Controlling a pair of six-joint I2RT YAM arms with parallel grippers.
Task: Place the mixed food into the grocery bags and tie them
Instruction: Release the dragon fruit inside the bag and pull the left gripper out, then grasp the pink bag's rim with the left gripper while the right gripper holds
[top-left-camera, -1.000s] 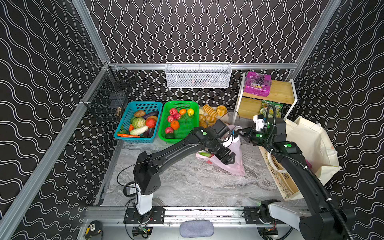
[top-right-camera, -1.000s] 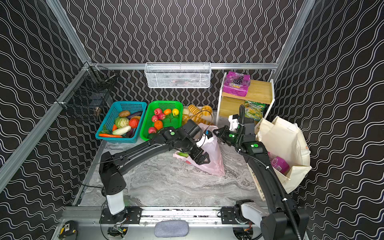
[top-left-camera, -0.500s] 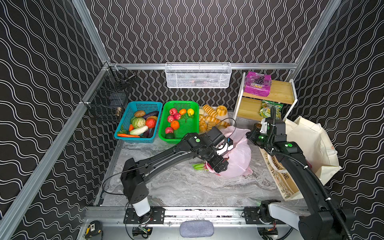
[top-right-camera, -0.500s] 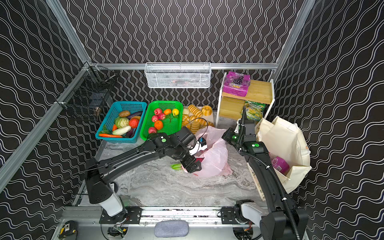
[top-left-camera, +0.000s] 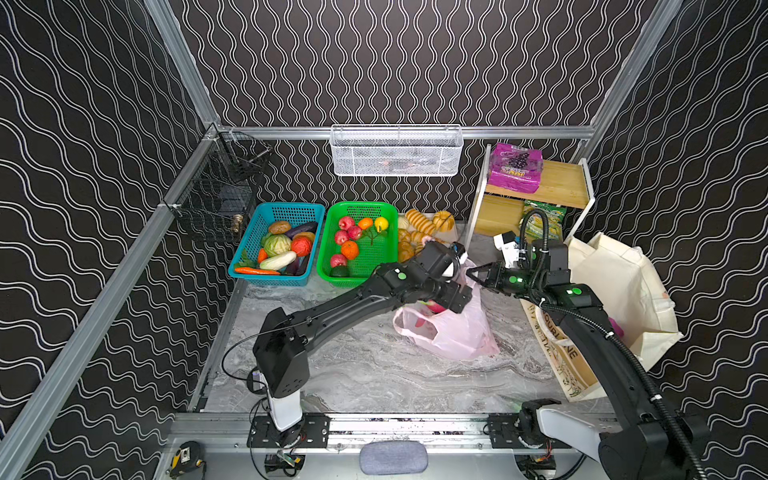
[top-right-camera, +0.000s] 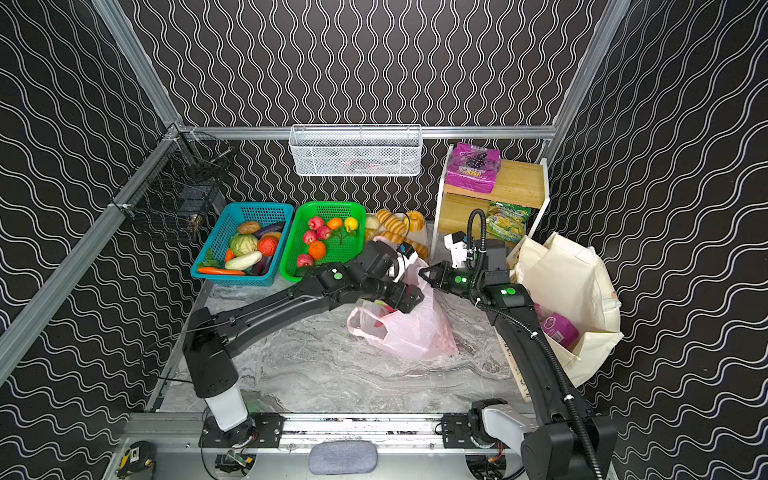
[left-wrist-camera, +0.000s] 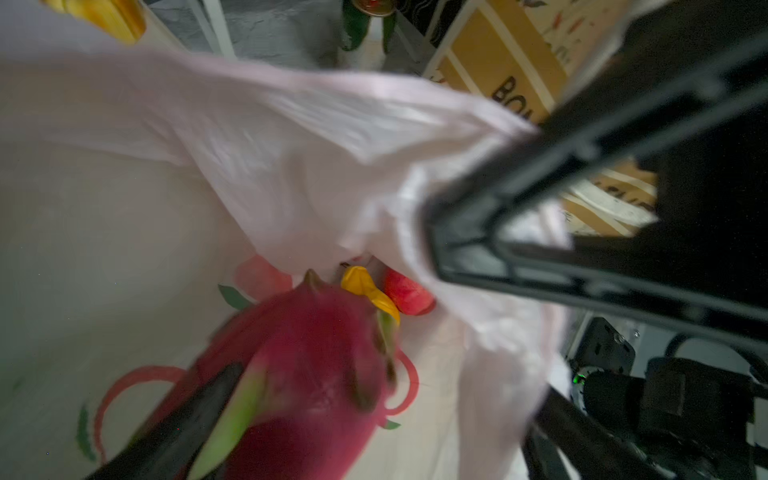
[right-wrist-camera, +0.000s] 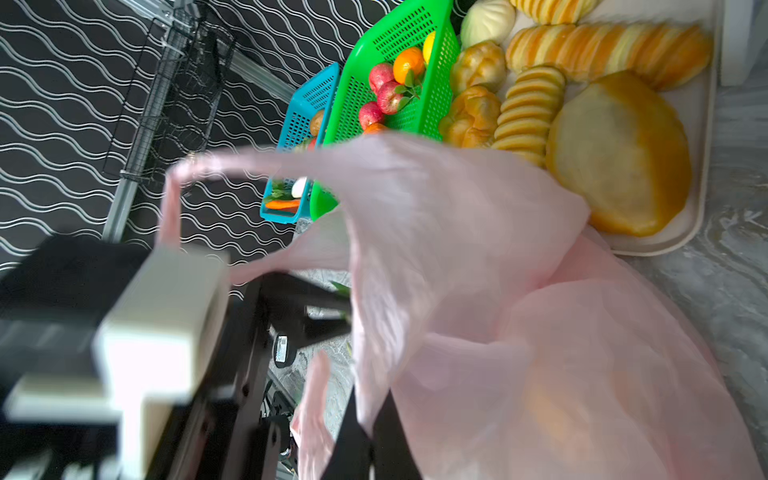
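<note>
The left hand, jaws spread wide, hangs in the mouth of the one pink plastic bag. Just beneath it lie one dragon fruit and two smaller pieces, a yellow fruit and a red fruit. The right hand is pinched tight on that bag's rim.

Bare marble tabletop is free for you in front of the pink plastic bag. The green basket and bread tray block you behind it, the brown paper bag on the right. The dragon fruit crowds the bag mouth.

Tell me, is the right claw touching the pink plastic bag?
Touching. The right wrist view shows the right claw shut on a fold of the pink plastic bag.
</note>
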